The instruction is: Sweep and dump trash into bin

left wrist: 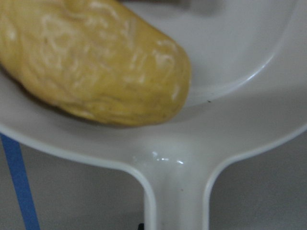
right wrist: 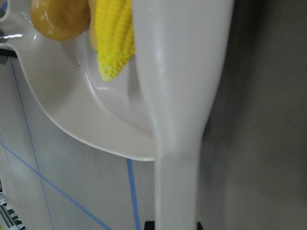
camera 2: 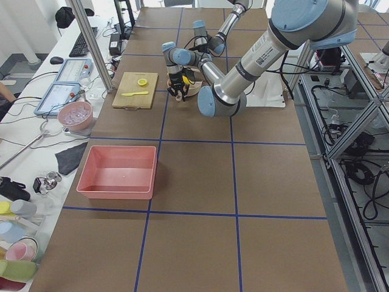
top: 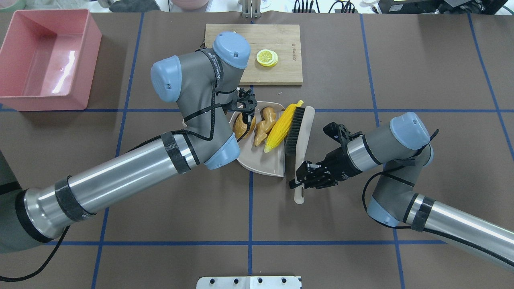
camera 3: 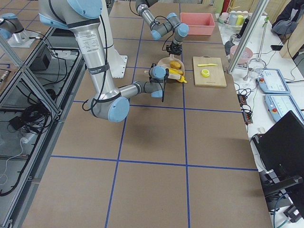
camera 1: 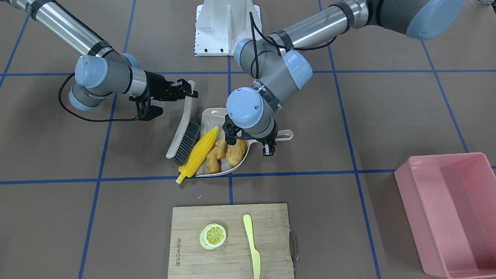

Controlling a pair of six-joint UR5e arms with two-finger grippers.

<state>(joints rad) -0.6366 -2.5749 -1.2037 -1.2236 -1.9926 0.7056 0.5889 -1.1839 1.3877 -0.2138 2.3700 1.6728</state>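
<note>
The yellow corn cob [camera 1: 199, 151], tan ginger root [camera 1: 215, 155] and brown potato [camera 1: 236, 152] lie in the beige dustpan [camera 1: 209, 114]. The corn's tip hangs over the pan's open edge. My left gripper [camera 1: 259, 144] points down at the base of the dustpan handle [left wrist: 175, 191] and looks shut on it, with the potato [left wrist: 96, 62] just ahead. My right gripper [top: 299, 181] is shut on the handle of the brush [top: 293, 128], whose bristles rest against the corn [top: 281, 126]. The pink bin [top: 40, 72] stands at the far left of the overhead view, apart from both grippers.
A wooden cutting board [camera 1: 186, 221] lies beyond the dustpan on the operators' side, with a lemon slice [camera 1: 212, 235] and a yellow-green plastic knife [camera 1: 252, 248] on it. The robot's white base [camera 1: 226, 27] is at the opposite edge. Blue tape lines cross the brown table.
</note>
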